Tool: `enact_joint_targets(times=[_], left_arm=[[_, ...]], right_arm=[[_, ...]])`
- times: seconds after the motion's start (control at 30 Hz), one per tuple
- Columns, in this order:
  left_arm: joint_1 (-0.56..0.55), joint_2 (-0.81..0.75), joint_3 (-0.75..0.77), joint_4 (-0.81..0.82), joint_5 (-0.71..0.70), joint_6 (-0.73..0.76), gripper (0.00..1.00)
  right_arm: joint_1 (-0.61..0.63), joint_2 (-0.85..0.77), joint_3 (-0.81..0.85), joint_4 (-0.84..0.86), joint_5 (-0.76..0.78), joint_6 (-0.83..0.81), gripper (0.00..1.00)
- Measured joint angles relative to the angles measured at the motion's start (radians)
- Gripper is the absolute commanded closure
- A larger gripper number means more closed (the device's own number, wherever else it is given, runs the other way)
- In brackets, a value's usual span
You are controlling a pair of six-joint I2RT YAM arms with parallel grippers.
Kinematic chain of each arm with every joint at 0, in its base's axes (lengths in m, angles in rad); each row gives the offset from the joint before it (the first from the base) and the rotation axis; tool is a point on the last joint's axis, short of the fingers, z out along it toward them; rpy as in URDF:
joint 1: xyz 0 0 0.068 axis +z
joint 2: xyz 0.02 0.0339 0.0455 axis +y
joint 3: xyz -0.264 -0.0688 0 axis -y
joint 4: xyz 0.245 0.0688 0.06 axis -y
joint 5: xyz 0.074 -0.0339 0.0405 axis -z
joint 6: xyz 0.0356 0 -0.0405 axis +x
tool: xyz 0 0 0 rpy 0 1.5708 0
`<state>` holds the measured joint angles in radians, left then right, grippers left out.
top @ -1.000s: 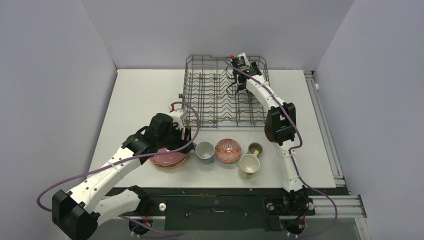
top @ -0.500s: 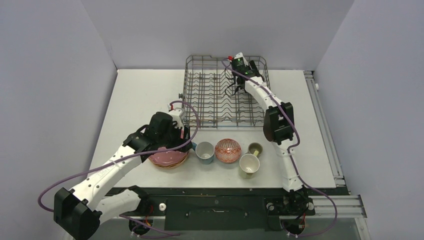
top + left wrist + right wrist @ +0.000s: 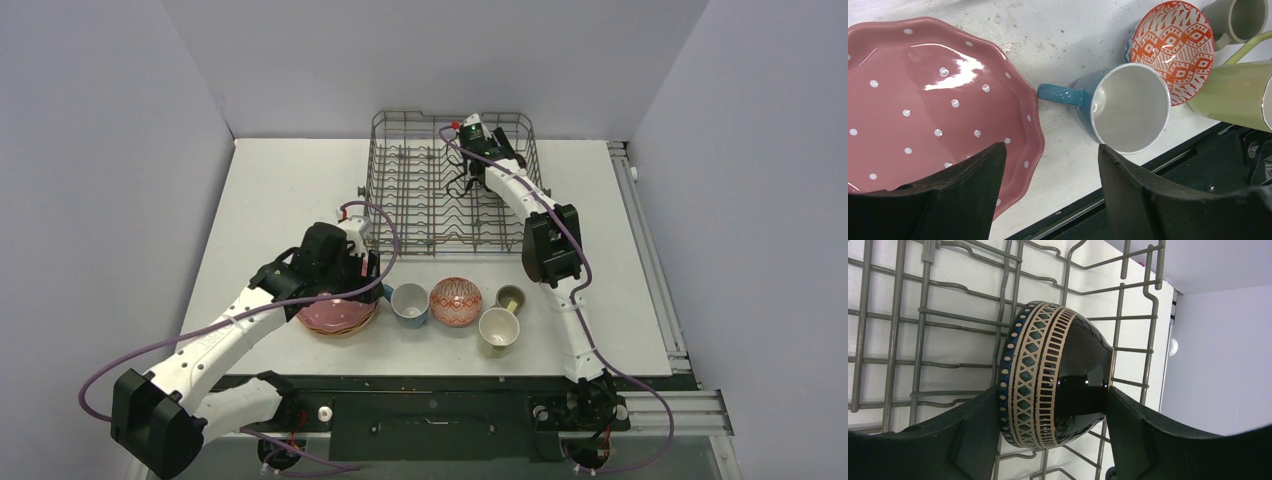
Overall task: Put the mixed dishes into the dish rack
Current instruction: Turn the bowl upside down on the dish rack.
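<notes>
Far side: grey wire rack (image 3: 410,200), rectangular, rows of upright tines. Held on edge over its far-right wires: brown bowl (image 3: 1058,385), glossy dark body, tan lattice band with teal diamonds, blue dotted rim (mouth turned sideways, foot opposite). Nearer, in a loose row, left to right: pink plate (image 3: 923,100), scalloped, white-dotted, lying flat atop a stack with an orange edge showing beneath. Just beside it, blue mug (image 3: 1130,107), upright, white inside, handle pointing at the plate. Then red bowl (image 3: 1173,47), mouth up, orange-red diamond pattern inside. Right of that, small olive mug (image 3: 510,297), upright. Nearest of all, yellow mug (image 3: 498,328), pale, mouth up.
</notes>
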<state>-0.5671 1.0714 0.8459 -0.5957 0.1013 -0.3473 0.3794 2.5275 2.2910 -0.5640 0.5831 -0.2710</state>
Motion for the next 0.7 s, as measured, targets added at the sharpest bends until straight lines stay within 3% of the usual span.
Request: enact_joint_targets(times=[0.13,0.57,0.7], left_arm=[[0.002,0.006,0.000,0.000,0.000,0.002,0.36],[0.023,0.016,0.000,0.000,0.012,0.004,0.35],[0.027,0.021,0.000,0.000,0.016,0.004,0.36]], right_arm=[[0.000,0.003,0.000,0.004,0.000,-0.004,0.98],[0.000,0.003,0.000,0.017,0.005,0.002,0.52],[0.000,0.003,-0.002,0.021,0.006,0.005,0.44]])
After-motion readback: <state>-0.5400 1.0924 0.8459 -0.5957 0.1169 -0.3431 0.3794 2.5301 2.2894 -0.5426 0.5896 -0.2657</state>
